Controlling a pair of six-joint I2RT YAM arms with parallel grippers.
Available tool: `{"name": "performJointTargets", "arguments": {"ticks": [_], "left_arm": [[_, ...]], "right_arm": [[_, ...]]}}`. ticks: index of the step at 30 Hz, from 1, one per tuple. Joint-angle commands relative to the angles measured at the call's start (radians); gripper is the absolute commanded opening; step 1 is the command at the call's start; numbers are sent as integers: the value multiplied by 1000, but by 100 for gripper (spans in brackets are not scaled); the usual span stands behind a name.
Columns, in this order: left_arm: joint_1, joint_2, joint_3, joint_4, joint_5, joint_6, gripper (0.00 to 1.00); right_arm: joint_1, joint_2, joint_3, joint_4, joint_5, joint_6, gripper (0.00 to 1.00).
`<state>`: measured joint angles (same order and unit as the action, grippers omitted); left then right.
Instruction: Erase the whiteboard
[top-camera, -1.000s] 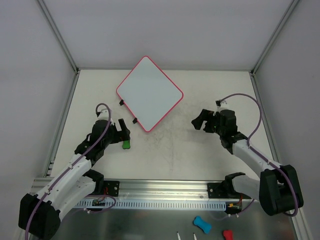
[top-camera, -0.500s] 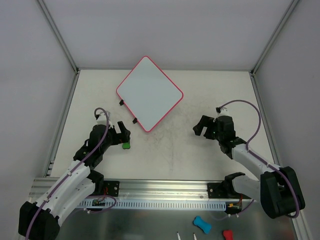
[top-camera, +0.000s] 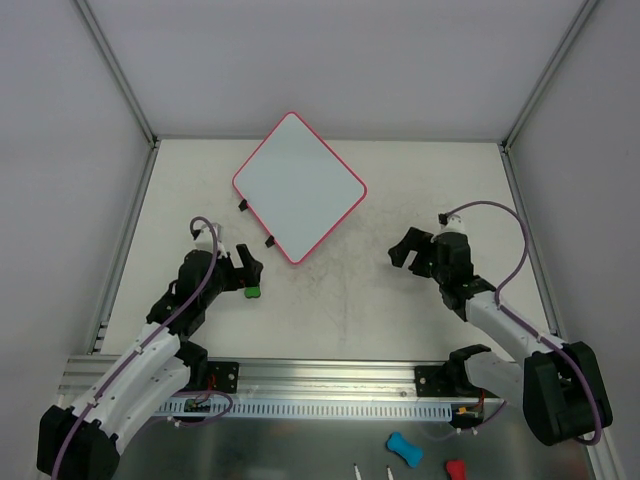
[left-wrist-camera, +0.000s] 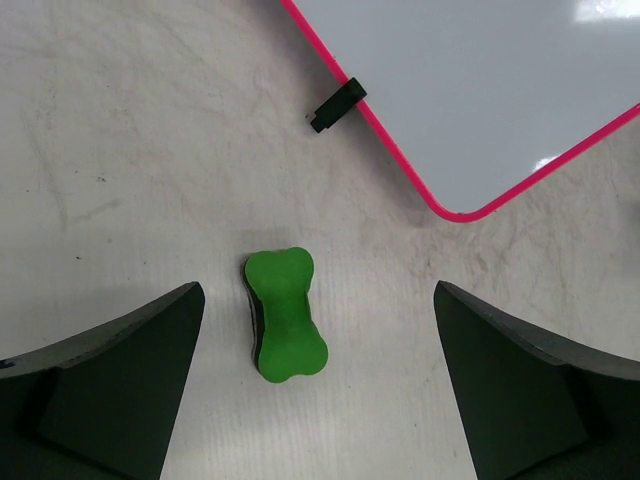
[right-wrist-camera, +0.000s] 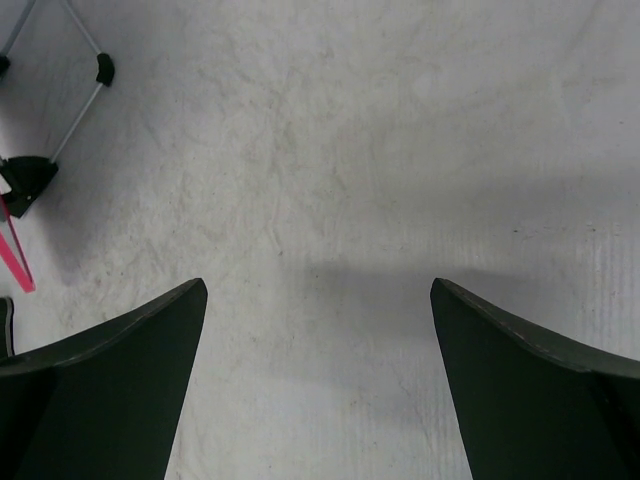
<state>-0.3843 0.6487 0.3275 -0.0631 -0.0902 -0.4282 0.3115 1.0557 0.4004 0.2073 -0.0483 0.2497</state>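
Left arm pose: bent at the elbow, it reaches from the near-left corner toward the middle of the surface (top-camera: 350, 300); the left hand (top-camera: 245, 268) sits low, fingers spread wide, holding nothing.
Right arm pose: it angles in from the near-right corner, wrist turned toward the centre; the right hand (top-camera: 404, 249) is low over bare surface, fingers likewise wide apart and empty.
Around: a green bone-shaped eraser (left-wrist-camera: 285, 316) lies flat between the left hand's fingers, touching neither. A blue bone-shaped piece (top-camera: 403, 448) and a red piece (top-camera: 455, 468) lie on the metal plate (top-camera: 300, 440) past the near edge.
Whiteboard: the whiteboard (top-camera: 300, 185) is propped on a stand toward the far edge, left of centre, turned like a diamond, its face white all over, with two black clips (top-camera: 243, 206) on its near-left side.
Board to hands: its near corner lies just beyond the left hand, with the eraser between them; the right hand is well apart, off the board's near-right side.
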Motion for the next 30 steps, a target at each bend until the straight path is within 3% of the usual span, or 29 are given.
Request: {"name": "performJointTargets", "arguments": {"ticks": [1, 7, 30], "left_arm": [[8, -24, -11, 40, 23, 19, 99], [7, 9, -1, 49, 33, 23, 99], [7, 31, 4, 60, 58, 37, 99]], "right_arm": [[6, -22, -15, 37, 142, 86, 97], [5, -5, -15, 92, 59, 5, 99], [6, 10, 2, 92, -9, 16, 99]]}}
